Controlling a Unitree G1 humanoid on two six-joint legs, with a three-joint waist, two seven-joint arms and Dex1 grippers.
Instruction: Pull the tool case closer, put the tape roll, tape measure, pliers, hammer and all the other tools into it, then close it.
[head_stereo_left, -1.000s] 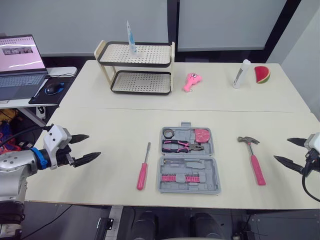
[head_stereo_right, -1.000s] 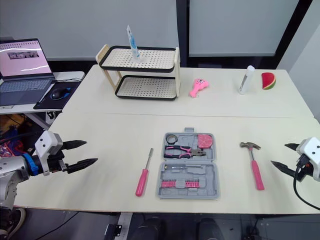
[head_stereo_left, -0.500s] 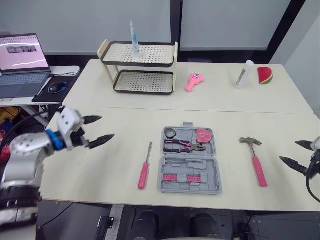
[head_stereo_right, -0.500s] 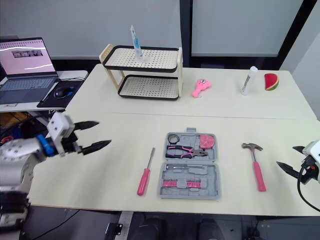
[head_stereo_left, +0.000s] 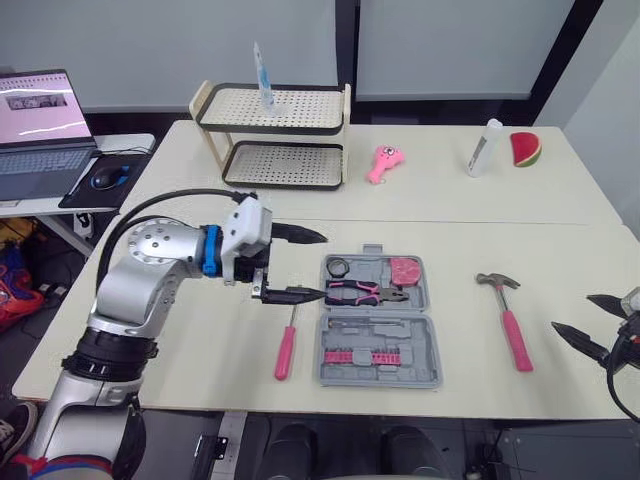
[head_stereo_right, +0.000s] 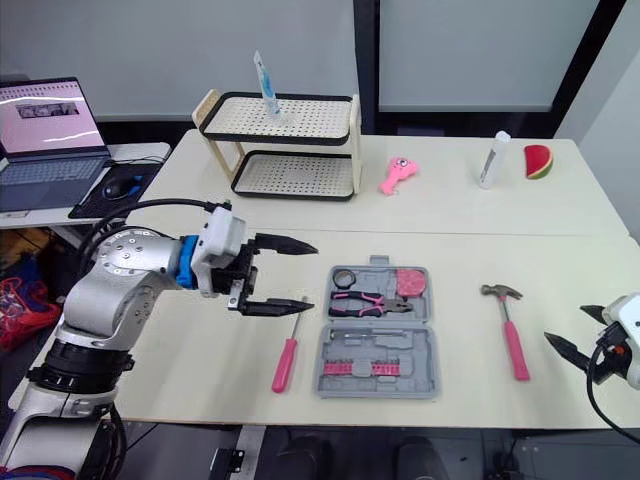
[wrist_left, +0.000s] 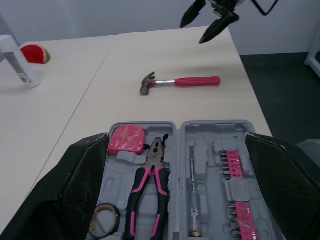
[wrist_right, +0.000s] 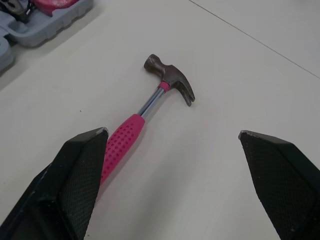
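Status | left gripper wide open, empty, beside tool case | right gripper wide open, empty, near hammer, tabletop's right edge

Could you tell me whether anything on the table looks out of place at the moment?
Two tools lie loose: the hammer to the right of the open tool case and the pink-handled screwdriver to its left. The pliers, tape measure and tape roll sit in their slots. Nothing looks spilled or damaged.
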